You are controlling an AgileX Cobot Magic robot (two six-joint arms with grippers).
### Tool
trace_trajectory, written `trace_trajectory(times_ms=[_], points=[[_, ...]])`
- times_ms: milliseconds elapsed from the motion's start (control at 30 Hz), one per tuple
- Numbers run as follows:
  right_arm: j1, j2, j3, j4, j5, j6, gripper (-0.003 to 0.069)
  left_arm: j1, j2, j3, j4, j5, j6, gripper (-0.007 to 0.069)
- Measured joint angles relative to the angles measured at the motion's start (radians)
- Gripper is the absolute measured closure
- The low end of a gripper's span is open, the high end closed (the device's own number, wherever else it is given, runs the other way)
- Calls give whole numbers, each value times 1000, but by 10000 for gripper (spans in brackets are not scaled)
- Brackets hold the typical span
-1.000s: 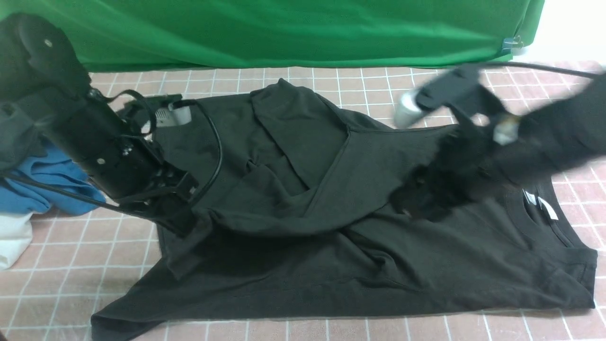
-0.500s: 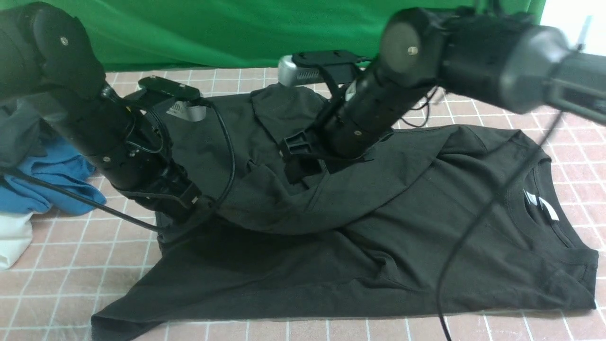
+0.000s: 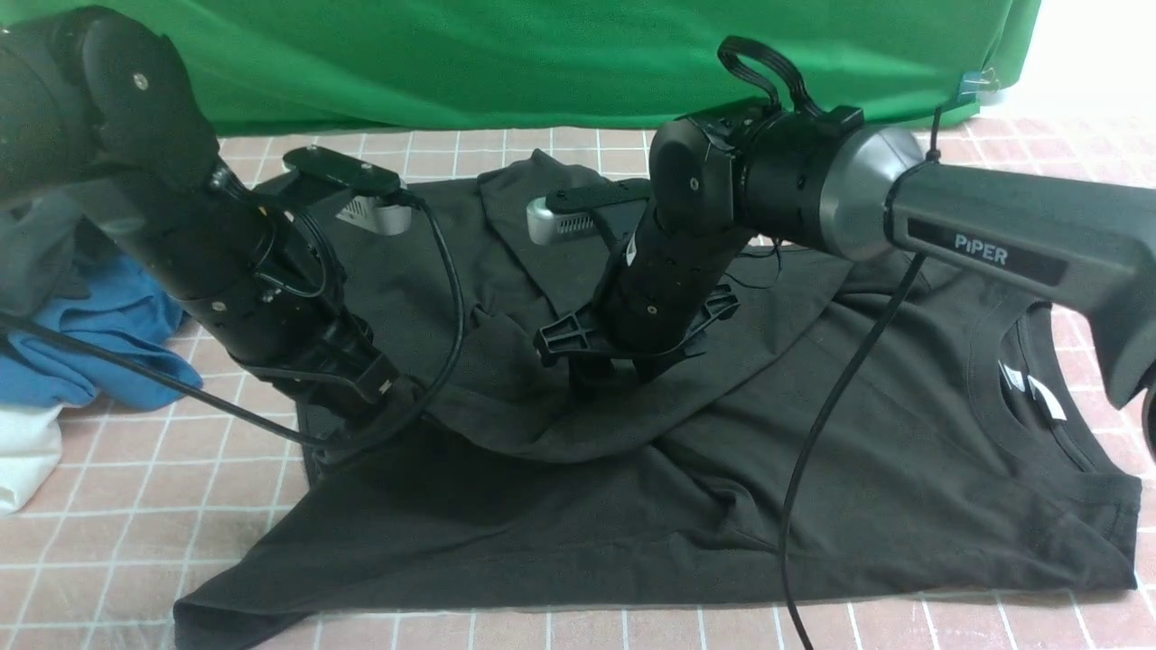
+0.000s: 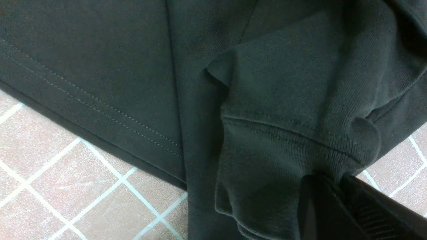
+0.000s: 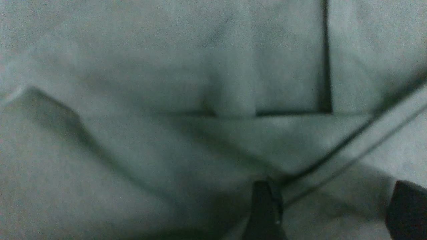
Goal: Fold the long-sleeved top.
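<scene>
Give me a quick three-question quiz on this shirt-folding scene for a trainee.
1. True or false: the left gripper is shut on a ribbed cuff of the long-sleeved top.
2. Multiple choice: what colour is the crumpled garment lying at the robot's far left? A blue, B red, C yellow.
3. Fill in: the white label inside the collar lies toward the robot's ____ side.
Key: 1 true; 2 A; 3 right.
</scene>
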Motion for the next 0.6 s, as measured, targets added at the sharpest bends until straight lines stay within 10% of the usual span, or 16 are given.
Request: trace_trajectory(times_ms=[233, 600], points=[[0, 34, -1, 17, -17, -4, 195, 0, 0, 0, -2, 0, 0, 590], [0, 22, -7, -2, 22, -62, 586, 0, 0, 0, -11, 24, 0, 590]])
